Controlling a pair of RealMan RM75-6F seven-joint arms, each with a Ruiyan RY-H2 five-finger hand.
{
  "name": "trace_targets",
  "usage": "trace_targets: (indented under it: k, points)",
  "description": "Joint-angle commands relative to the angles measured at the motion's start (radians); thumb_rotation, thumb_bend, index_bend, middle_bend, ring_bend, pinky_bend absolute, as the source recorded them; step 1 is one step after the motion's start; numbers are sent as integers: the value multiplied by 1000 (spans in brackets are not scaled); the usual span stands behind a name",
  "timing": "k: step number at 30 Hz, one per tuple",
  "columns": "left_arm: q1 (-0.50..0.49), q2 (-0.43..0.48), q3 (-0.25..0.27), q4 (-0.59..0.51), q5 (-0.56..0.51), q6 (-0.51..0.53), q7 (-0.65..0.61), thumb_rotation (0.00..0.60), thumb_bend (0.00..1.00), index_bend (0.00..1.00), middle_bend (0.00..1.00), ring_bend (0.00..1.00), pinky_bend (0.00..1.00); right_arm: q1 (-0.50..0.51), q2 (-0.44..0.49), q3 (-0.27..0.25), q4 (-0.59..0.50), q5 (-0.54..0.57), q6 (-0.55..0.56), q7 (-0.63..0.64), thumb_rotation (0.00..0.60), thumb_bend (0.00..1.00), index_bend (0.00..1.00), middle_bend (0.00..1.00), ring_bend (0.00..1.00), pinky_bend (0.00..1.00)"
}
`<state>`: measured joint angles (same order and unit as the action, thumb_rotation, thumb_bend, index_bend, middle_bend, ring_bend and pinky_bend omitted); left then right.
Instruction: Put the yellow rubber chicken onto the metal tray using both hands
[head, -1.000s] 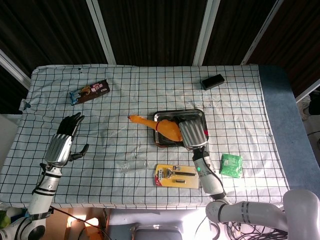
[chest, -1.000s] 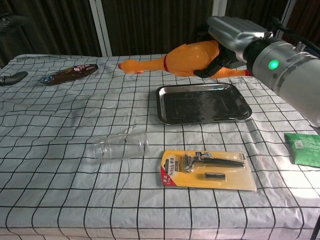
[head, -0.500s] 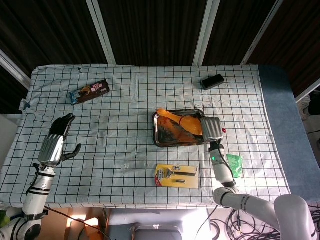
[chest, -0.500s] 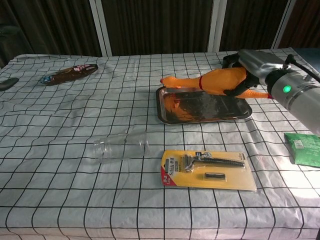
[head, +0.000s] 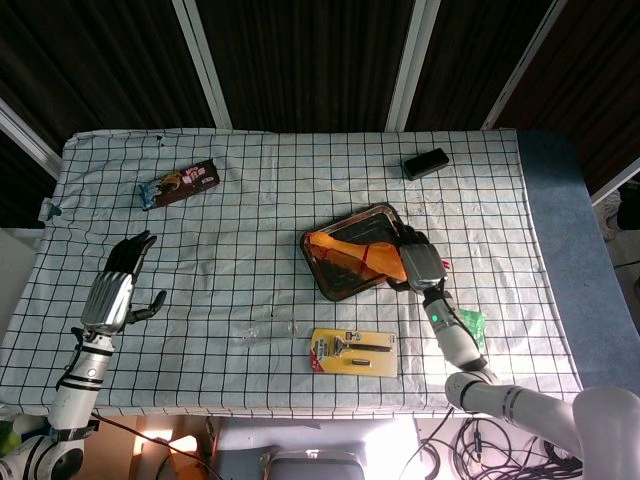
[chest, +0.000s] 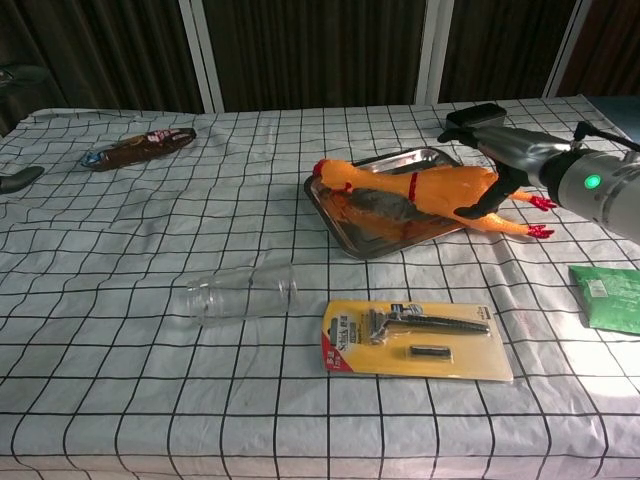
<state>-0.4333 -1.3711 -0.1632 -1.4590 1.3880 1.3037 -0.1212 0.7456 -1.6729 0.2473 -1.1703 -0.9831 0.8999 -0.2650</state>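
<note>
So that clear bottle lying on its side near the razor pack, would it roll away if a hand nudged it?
Probably. The clear bottle lies on its side and looks round, so a sideways nudge would likely roll it. It appears empty, so probably light. Its smooth surface may be slippery, though the tablecloth might slow it.

yellow rubber chicken (chest: 420, 187) lies across metal tray (chest: 345, 215), feet past its right edge | clear plastic bottle (chest: 242, 294) front-left of tray | yellow carded razor pack (chest: 415, 338) in front | green packet (chest: 606, 297) far right
</note>
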Motion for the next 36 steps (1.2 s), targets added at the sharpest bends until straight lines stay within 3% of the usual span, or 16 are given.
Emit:
trace_targets:
  k: [1,9,14,17,19,23,28,31,36]
  points:
    - [2,4,-2,-2,-3,0,0,600,355,0,0,0,0,-2,9,8,-5,10,5,-7,600,166,0,0,0,102]
    - [7,14,-5,-4,-8,-5,-7,600,352,0,0,0,0,-8,37,16,-12,10,6,0,600,157,0,0,0,81]
    - [35,63,23,-29,24,23,31,600,369,0,0,0,0,-65,145,-11,-150,-107,83,66,600,157,0,0,0,70]
    - [76,128,67,-66,46,46,91,600,378,0,0,0,0,-143,258,-66,-278,-222,179,108,600,157,0,0,0,69]
    - [125,173,107,-100,42,68,120,600,379,0,0,0,0,-223,367,-136,-364,-291,260,85,600,157,0,0,0,65]
    - [212,204,173,-122,41,118,166,600,379,0,0,0,0,-363,556,-245,-492,-278,361,-47,600,156,0,0,0,62]
    - [299,151,209,-53,50,204,210,600,380,0,0,0,0,-561,579,-311,-415,-321,577,74,600,156,0,0,0,62]
    - [324,124,228,-14,77,222,204,600,380,0,0,0,0,-647,542,-319,-316,-358,677,196,600,157,0,0,0,62]
    - [331,103,247,32,133,223,161,600,382,0,0,0,0,-688,542,-318,-258,-400,711,269,600,157,0,0,0,62]
